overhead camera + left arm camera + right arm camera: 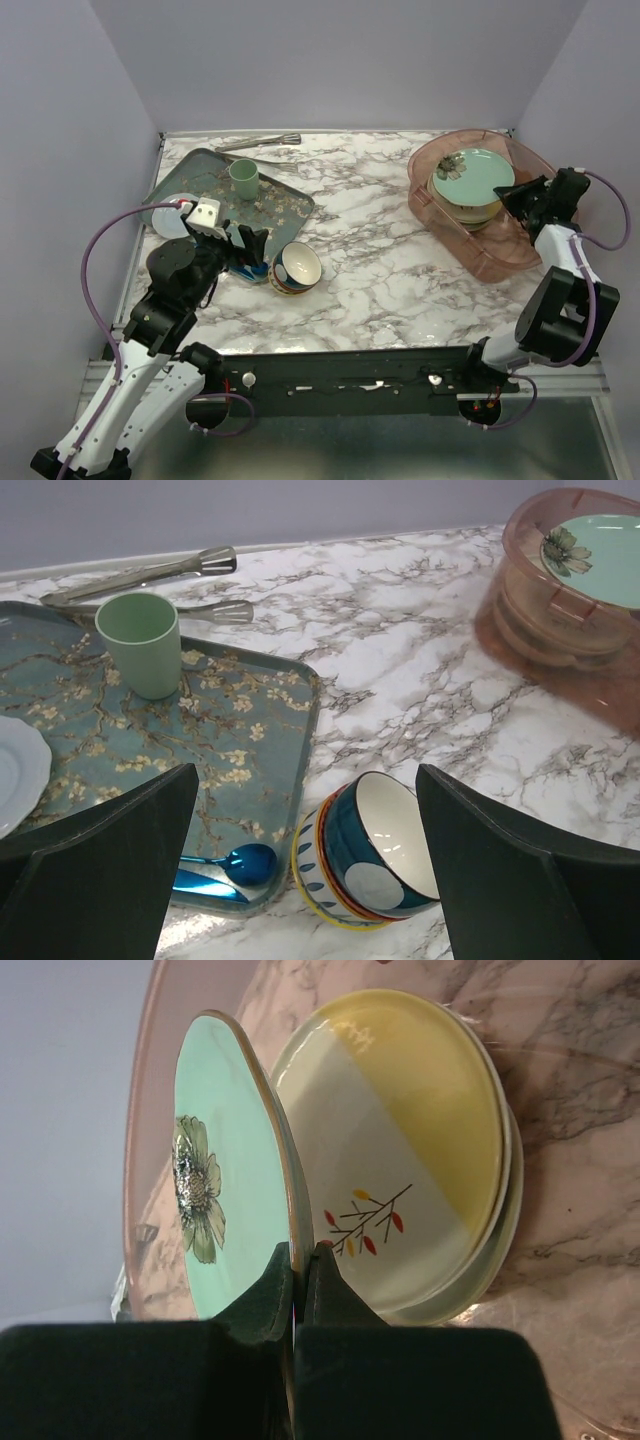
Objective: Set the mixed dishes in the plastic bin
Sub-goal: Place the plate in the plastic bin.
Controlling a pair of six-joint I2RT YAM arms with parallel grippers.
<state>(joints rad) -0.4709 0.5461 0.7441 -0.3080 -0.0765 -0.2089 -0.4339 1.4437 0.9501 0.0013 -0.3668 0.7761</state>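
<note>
A stack of nested bowls, a blue one on top, sits tilted on the marble, cream inside facing up-right, next to the tray's corner. My left gripper hangs open just left of it. In the left wrist view the stack sits between the spread fingers, nearer the right one. My right gripper is shut on the rim of the mint green plate, held over the plastic bin. In the right wrist view the mint plate tilts above the yellow-and-cream plate, which tops a stack in the bin.
A dark-green floral tray at the left holds a green cup, a white saucer and a blue spoon. Metal tongs lie at the table's far edge. Grey walls close in the sides.
</note>
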